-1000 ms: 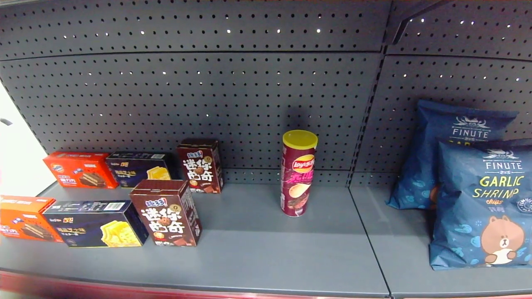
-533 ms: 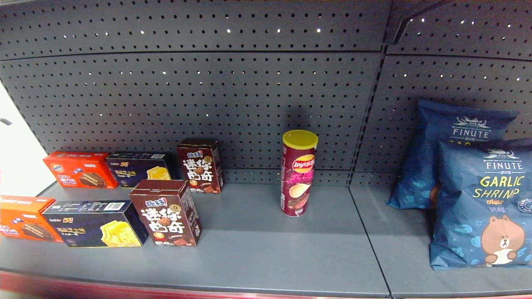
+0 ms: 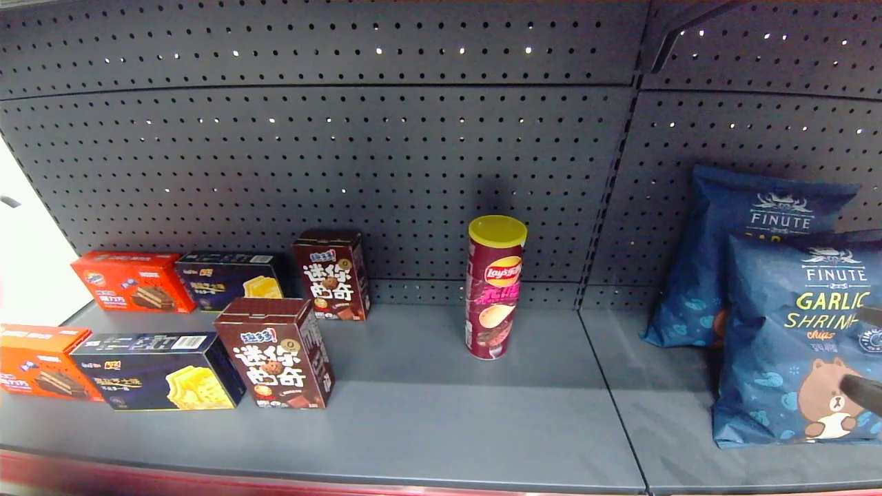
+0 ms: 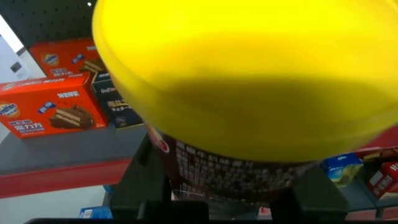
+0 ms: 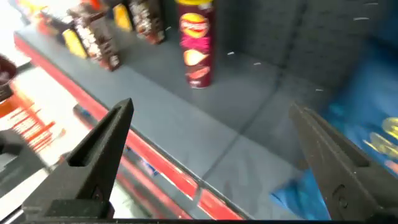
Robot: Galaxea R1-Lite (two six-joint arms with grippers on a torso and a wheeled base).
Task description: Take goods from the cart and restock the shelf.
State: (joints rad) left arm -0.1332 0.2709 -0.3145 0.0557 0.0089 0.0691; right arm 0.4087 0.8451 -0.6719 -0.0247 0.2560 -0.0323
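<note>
We have a maroon cardboard chip tube with a yellow plastic lid (image 4: 249,81) clamped in the left gripper (image 4: 227,186). Its dark body runs down between the two black fingers (image 4: 140,183) and its lid faces the wrist camera. Past those fingers lie flat orange cake boxes (image 4: 53,112) at one end of the grey metal shelf (image 4: 62,152).

The right gripper (image 5: 211,112) hangs with its fingers spread wide and nothing between them. Through the gap we see a matching tube (image 5: 198,43) standing upright on the shelf, and the blue snack bags (image 5: 373,124) lie just outside one finger.

We judge the step in hand to be reaching the open right gripper to the held tube's twin on the shelf to grasp it. The bare stretch in front of that twin, between the brown biscuit boxes (image 3: 279,351) and the bags, looks like the way in.

To do it well, we should:
- Keep the held tube off the shelf.
- Keep the fingers from knocking the standing tube, which is tall and narrow and would likely topple at a nudge.
- Get the standing tube between the fingers before closing.
- Bring the right arm in to the standing tube and close on it.
</note>
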